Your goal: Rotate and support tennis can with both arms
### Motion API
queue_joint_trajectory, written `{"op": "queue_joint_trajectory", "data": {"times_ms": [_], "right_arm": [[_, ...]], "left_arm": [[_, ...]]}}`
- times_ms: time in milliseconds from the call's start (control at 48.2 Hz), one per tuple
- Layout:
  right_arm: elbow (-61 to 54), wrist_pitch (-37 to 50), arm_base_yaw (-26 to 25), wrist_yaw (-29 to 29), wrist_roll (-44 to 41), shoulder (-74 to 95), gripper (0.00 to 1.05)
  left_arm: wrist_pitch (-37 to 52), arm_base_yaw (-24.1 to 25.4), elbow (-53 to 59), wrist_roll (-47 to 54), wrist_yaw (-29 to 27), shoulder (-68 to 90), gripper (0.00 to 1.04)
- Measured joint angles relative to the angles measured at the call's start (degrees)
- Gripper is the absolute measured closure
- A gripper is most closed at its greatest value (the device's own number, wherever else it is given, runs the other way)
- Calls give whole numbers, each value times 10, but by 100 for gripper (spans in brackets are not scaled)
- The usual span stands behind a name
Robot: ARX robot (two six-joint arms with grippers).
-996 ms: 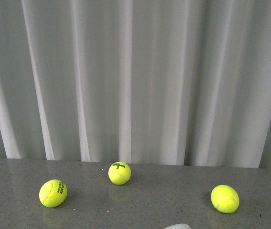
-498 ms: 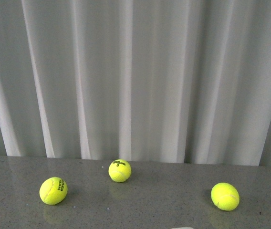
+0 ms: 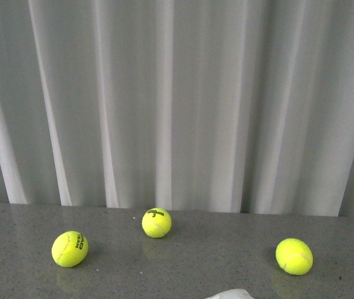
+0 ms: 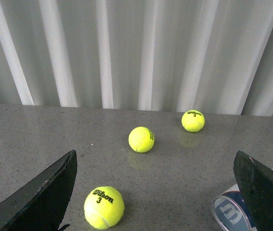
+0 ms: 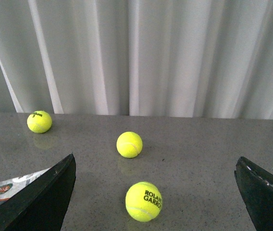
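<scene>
Grey speckled tabletop [image 3: 214, 261] runs back to a pleated white curtain [image 3: 177, 99]. The tennis can [image 4: 229, 212] sits on the tabletop close in front of the robot, with a white "W" on its navy band. From the right wrist, the can [image 5: 6, 188] shows a round emblem too small to read. Beyond the can, one ball [image 4: 104, 207] reads "Wilson 3", and to the can's right another ball [image 5: 143, 201] "ROLAND GARROS". The left fingers [image 4: 43, 195] and right fingers [image 5: 43, 197] are spread wide, gripping nothing. In front, the can's white sliver [image 3: 230, 294] shows larger than half a second ago.
</scene>
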State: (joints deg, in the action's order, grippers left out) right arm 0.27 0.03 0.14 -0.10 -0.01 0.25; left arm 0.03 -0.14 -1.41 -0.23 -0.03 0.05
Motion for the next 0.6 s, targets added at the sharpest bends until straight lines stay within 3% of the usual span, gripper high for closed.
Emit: {"op": "queue_joint_trajectory", "data": {"times_ms": [311,394,477,602], "right_arm": [[0,0,0,0,0,0,7],[0,0,0,0,0,0,7],[0,0,0,0,0,0,7],[0,0,0,0,0,0,7]], "left_arm": [[0,0,0,0,0,0,7],[-87,3,-35,-54,-9,65,7],[-72,22,-65,-110,40,204,7],[45,36,-98,-154,150,412,7]]}}
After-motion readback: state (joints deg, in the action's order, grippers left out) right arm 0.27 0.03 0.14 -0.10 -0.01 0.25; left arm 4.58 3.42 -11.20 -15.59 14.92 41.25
